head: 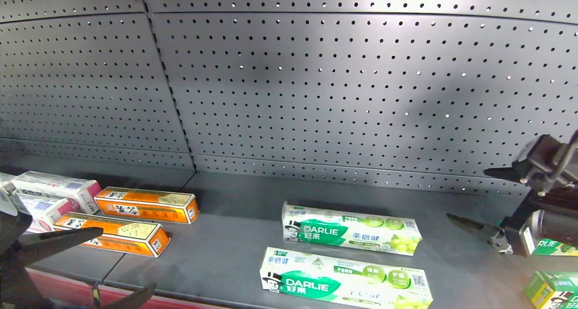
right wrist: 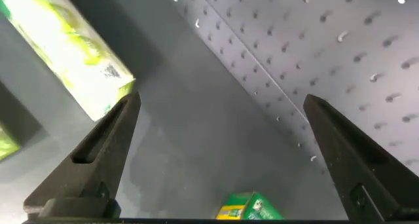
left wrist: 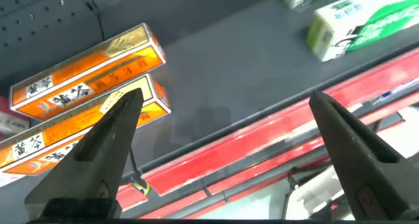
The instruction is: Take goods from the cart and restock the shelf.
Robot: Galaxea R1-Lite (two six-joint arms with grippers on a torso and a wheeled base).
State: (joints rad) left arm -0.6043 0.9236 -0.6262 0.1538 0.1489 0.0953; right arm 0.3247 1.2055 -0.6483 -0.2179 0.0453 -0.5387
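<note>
Grey metal shelf [head: 226,236] with perforated grey back panel [head: 338,96]. Two green-white toothpaste cartons [head: 352,230] lie flat at 5 o'clock, side by side. Two orange cartons [head: 146,204] at 8 o'clock, pink-white cartons [head: 58,187] at 9. Left gripper [head: 129,257] at 7 o'clock, fingers spread, nothing between. Right gripper [head: 466,192] at 4 o'clock, spread wide, small green box [head: 551,291] near it.

- left hand [head: 127,258]: two matte black fingers [left wrist: 108,152], wedge-shaped, tapering to points.
- right hand [head: 466,193]: same black tapered shape; grey cylindrical housing [head: 555,225] behind it.
- thin dark cable [head: 565,157] over black wrist bracket [head: 539,157].
</note>
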